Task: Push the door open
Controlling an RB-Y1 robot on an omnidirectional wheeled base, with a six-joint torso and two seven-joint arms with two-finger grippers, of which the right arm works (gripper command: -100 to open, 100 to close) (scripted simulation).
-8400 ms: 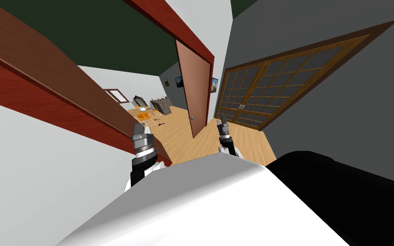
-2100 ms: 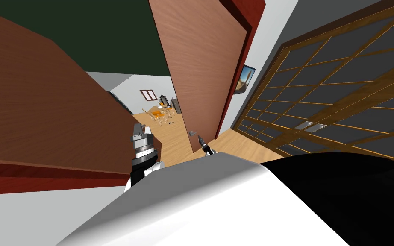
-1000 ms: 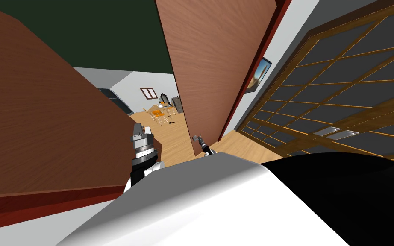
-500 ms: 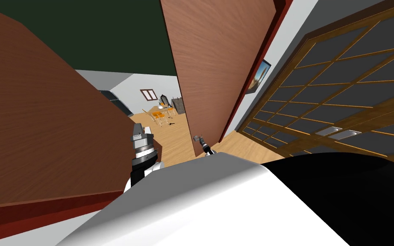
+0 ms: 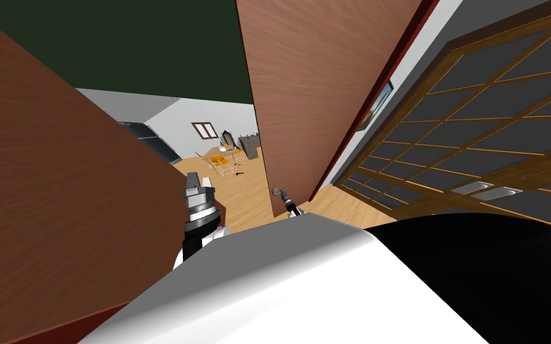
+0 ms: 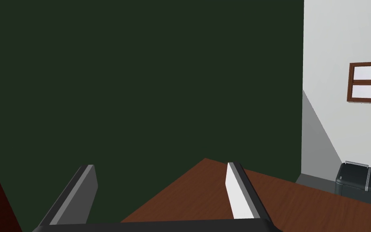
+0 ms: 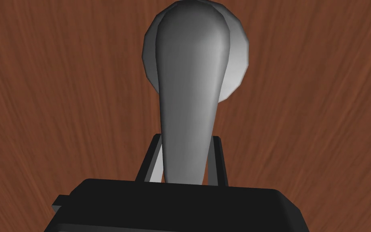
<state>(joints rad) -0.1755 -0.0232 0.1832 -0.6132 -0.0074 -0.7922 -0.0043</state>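
Observation:
The brown wooden door [image 5: 310, 89] stands partly open ahead of me, hinged on its right side. Its grey lever handle [image 5: 278, 192] is low on the free edge. My right gripper [image 5: 284, 199] is at that handle. In the right wrist view the grey lever handle [image 7: 190, 100] runs down between the two fingers, and the right gripper [image 7: 184, 161] is shut on it against the door [image 7: 60, 80]. My left gripper [image 5: 193, 179] is raised beside a brown wooden panel. In the left wrist view the left gripper [image 6: 160, 167] is open and holds nothing.
A large brown wooden panel [image 5: 59, 197] stands close on my left. A wooden lattice sliding door [image 5: 477, 119] covers the right wall, with a picture [image 5: 379, 101] beside the door frame. Beyond the gap, the wood floor [image 5: 244, 197] leads to a table with orange chairs [image 5: 223, 158].
I have moved forward, so the left panel looms larger. The door has swung a little wider to the right, with my right gripper still shut on the handle.

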